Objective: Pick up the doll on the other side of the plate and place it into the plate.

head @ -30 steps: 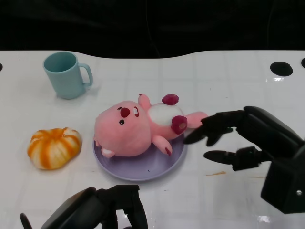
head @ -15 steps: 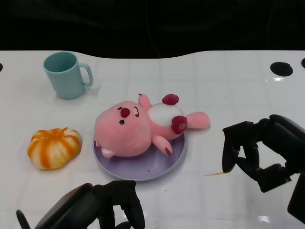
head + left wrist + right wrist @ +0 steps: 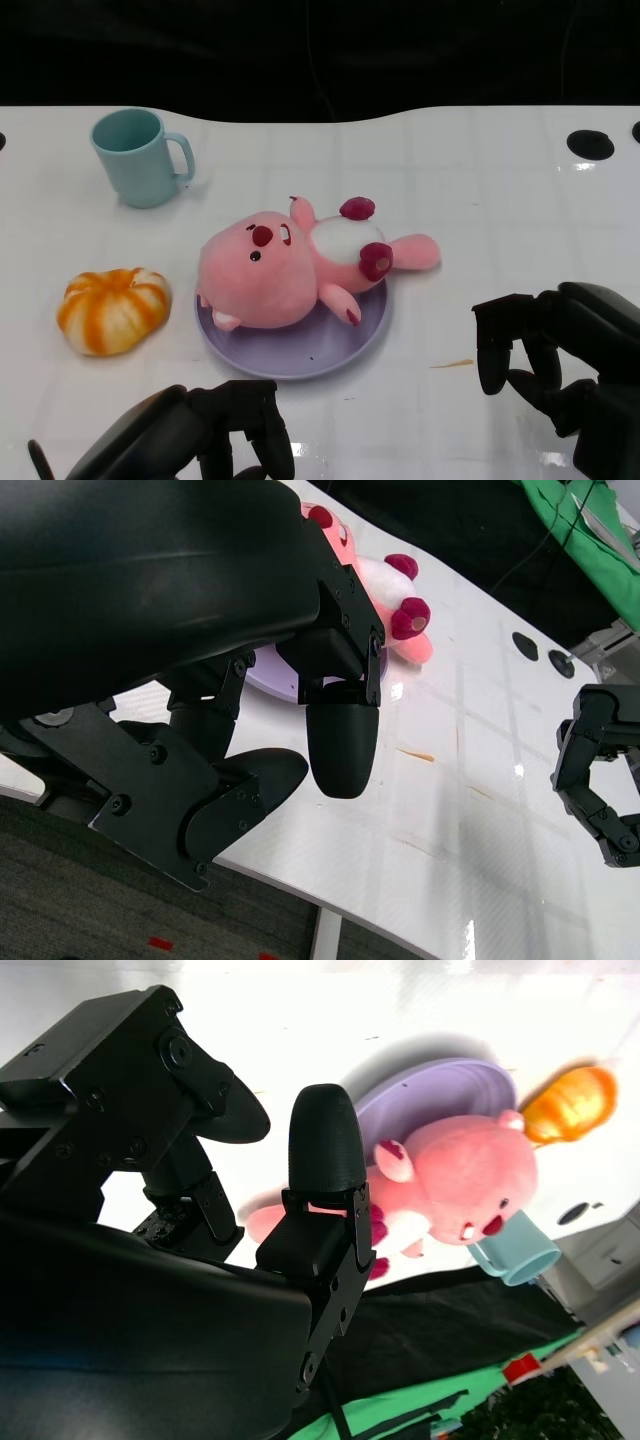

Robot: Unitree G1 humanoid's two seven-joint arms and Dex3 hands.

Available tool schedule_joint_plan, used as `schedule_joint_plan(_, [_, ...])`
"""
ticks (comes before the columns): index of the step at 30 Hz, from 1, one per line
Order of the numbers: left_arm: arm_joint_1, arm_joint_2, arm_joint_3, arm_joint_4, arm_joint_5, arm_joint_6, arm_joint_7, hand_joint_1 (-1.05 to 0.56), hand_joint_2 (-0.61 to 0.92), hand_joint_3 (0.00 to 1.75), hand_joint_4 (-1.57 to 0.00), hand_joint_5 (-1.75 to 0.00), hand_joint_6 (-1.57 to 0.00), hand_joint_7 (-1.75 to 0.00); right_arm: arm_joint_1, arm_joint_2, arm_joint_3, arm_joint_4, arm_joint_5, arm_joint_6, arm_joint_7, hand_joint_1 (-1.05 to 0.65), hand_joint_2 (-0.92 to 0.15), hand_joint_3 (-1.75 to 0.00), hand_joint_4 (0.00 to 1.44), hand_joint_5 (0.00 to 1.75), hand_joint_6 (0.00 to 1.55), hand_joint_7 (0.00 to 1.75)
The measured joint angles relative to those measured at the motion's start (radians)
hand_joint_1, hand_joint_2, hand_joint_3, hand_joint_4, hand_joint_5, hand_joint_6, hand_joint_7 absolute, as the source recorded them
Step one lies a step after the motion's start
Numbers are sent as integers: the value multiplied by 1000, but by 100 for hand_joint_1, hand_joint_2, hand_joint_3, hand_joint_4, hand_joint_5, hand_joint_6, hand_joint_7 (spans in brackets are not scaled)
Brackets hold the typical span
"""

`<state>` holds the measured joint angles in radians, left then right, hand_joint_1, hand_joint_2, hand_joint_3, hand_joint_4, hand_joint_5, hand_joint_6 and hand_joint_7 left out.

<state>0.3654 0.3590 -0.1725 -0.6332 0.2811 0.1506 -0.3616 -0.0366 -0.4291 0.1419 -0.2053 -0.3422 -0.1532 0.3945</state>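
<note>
Pulled back since a second ago, my right hand (image 3: 545, 365) now sits low at the table's near right edge, well apart from the pink doll (image 3: 290, 265) whose tail it was reaching toward; its fingers (image 3: 492, 345) curl downward and hold nothing. I see the doll lying on its back across the lavender plate (image 3: 300, 350), head toward the left, round white belly up, its tail end poking out past the plate's right rim over the white table (image 3: 450, 170). It has not shifted in that second. My left hand (image 3: 215, 440) hovers at the near edge just in front of the plate, fingers bent down and apart with nothing between them, a touch lower in the head view than before. Beyond the plate to the left a teal mug (image 3: 140, 155) stands upright, handle to the right. Left of the plate, apart from it, lies an orange-and-white pumpkin toy (image 3: 112, 310). From the left wrist camera I can make out the right hand across the tabletop, empty.
</note>
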Motion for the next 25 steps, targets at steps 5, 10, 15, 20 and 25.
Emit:
schedule_joint_plan(5, [-4,0,7,11,-2,-9,0,-14,55,112,-66,-170,-63,-143,-9,-4,20,9,-26,2,9,-7,-35,-126,88,175,76,153])
schedule_joint_plan(10, [-7,0,10,18,-2,-24,0,-14,56,111,-66,-170,-64,-144,-16,-4,30,11,-32,14,19,-7,-37,-126,86,175,75,151])
schedule_joint_plan(15, [-6,1,21,35,-2,-45,0,-15,58,108,-66,-170,-63,-143,-20,-5,35,11,-35,32,28,-8,-39,-123,86,175,75,151])
schedule_joint_plan(20, [-6,2,26,47,-3,-53,0,-15,59,107,-66,-170,-64,-143,-26,-5,42,11,-39,43,31,-9,-39,-122,87,175,75,153])
schedule_joint_plan(25, [-6,2,26,47,-4,-53,0,-14,58,108,-66,-170,-63,-142,-27,-5,49,15,-54,22,23,-10,-36,-127,88,175,77,152])
